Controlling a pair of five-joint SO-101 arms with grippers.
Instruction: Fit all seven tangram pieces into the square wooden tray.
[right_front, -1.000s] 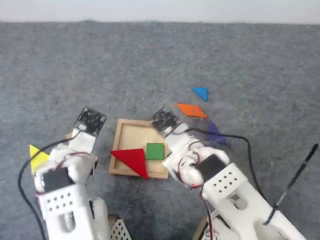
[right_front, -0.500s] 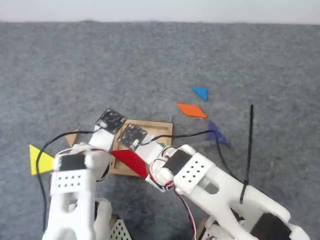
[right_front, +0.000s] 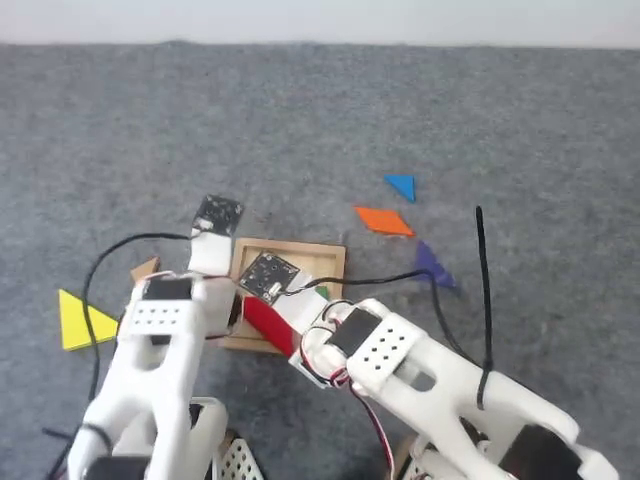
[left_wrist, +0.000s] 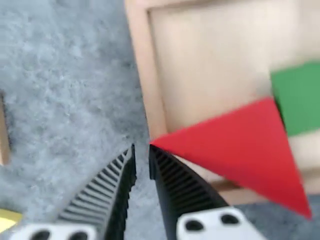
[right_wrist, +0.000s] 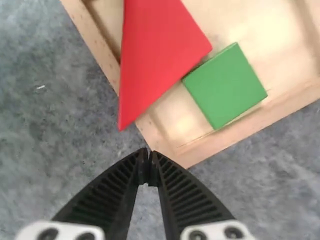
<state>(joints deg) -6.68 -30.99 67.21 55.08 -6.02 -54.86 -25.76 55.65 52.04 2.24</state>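
The square wooden tray (right_front: 330, 255) holds a green square (right_wrist: 225, 85) flat inside. A red triangle (right_wrist: 155, 50) lies partly in the tray, with one corner over the rim (right_wrist: 100, 47) and above the carpet. My right gripper (right_wrist: 145, 154) is shut and empty, just outside the rim near that corner. My left gripper (left_wrist: 141, 150) stands beside the tray rim (left_wrist: 142, 75), its fingers a narrow gap apart, one fingertip (left_wrist: 152, 150) at another corner of the red triangle (left_wrist: 240, 150). In the high view both arms crowd over the red triangle (right_front: 268, 322).
On the grey carpet lie a yellow triangle (right_front: 85, 320) at the left, a tan piece (right_front: 145, 270) next to the left arm, and a blue triangle (right_front: 401, 186), an orange parallelogram (right_front: 384, 221) and a purple triangle (right_front: 432, 263) right of the tray.
The right arm shifted a little from over the tray's right part to its near edge. The left arm moved right, up to the tray's edge.
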